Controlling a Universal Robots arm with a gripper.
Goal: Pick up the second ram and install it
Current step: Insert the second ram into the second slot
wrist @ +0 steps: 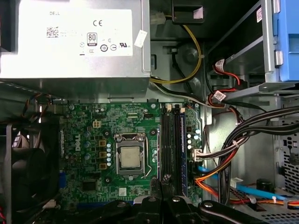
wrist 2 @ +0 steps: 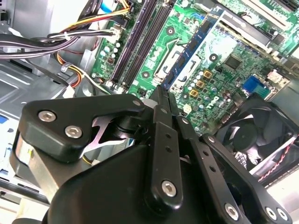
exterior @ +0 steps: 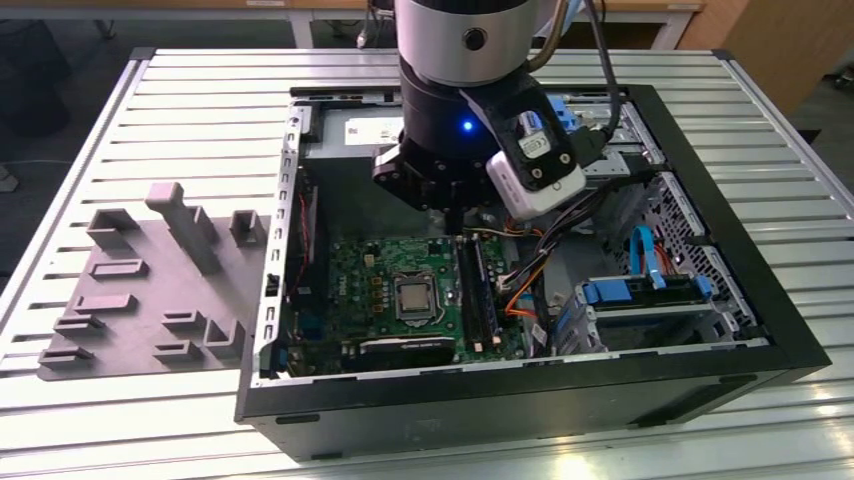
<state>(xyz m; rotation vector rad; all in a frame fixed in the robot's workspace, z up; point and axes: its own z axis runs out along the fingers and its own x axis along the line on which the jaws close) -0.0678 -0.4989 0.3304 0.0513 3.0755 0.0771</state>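
Spreading under everything is a slatted metal bench (exterior: pixel 134 420). An open black computer case (exterior: pixel 534 410) lies on it, taking up the middle and the side toward the exterior view's right. The robot arm (exterior: pixel 467 40) reaches down into the case from above. A grey moulded tray (exterior: pixel 127 350) sits on the bench just beside the case, toward the exterior view's left edge.

Inside the case a silver power supply (wrist: pixel 70 56) lies along one wall, with the green circuit board (wrist: pixel 88 126) next to it. A black fan (wrist: pixel 25 163) stands at one edge of the board, and the square processor (wrist: pixel 130 158) sits near its middle. Bundled cables (wrist: pixel 233 149) run past the opposite edge. Between processor and cables lie the long slots (wrist: pixel 173 144), running from the power-supply edge of the board straight toward the far edge.

The gripper (wrist 2: pixel 162 93) hangs above the board, its fingers (wrist 2: pixel 163 106) pinched tight on the memory stick (wrist 2: pixel 190 52). In the second wrist view the stick shows as a narrow dark strip reaching out from the fingertips and crossing in front of the processor. It is held up off the board. Its long axis runs parallel to the slots, and the end that shows points toward the board edge farthest from the power supply.
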